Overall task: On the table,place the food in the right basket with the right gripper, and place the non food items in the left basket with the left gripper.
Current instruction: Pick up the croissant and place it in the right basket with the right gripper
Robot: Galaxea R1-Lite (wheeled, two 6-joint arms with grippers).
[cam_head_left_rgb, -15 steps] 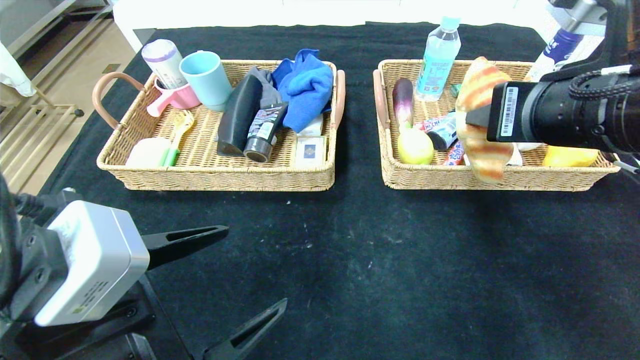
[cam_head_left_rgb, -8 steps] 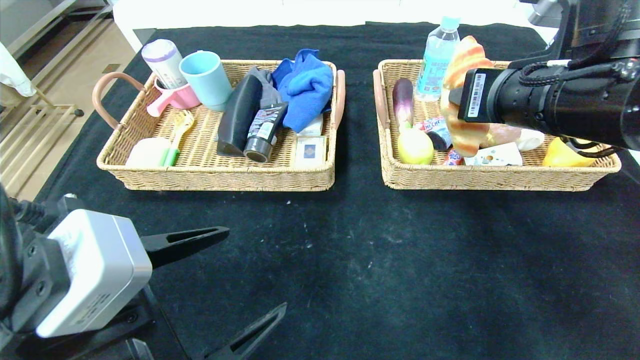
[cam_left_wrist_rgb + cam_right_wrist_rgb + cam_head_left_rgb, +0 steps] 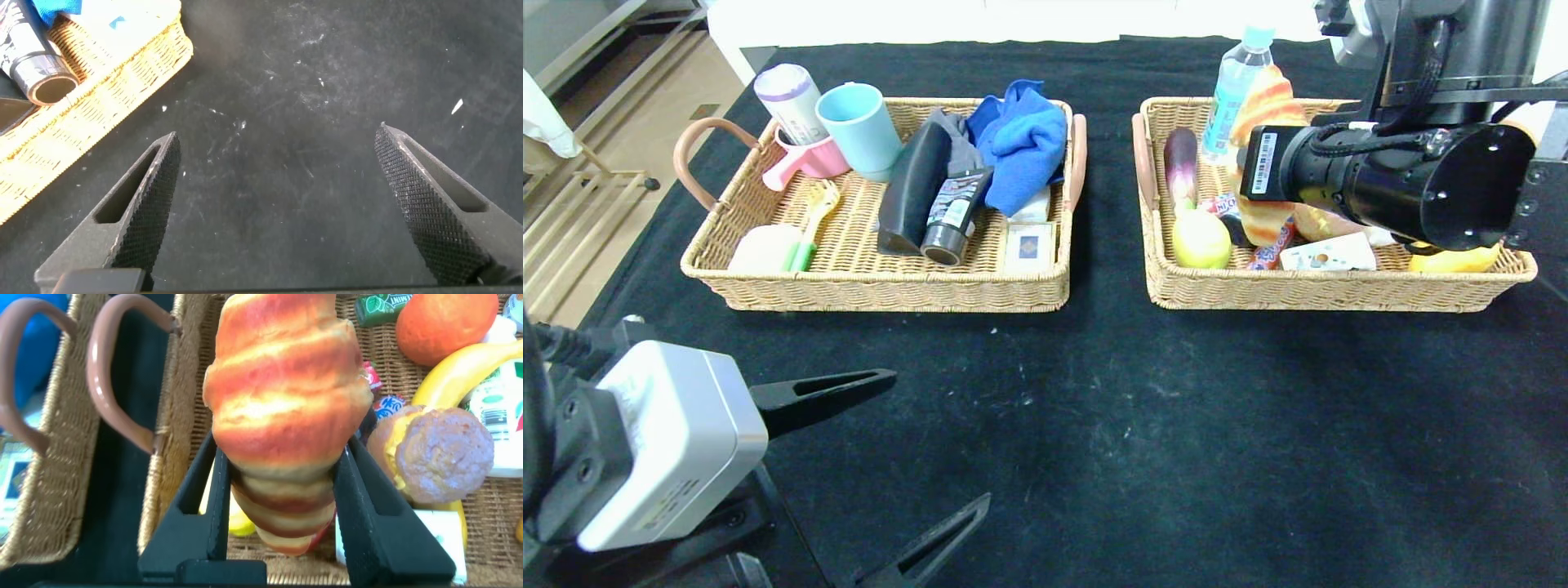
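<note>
The right gripper (image 3: 282, 486), over the right basket (image 3: 1339, 286), clamps a striped croissant (image 3: 282, 400) at its middle; it looks light and squashy.

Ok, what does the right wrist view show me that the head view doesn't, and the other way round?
Only the right wrist view: both fingers of the right pincer pressed against the croissant, plus an orange and a cream puff lying in the right basket. Only the head view: the left basket with its glasses case and black tube, and the left pincer open low over the table. Both show the croissant held above the right basket.
</note>
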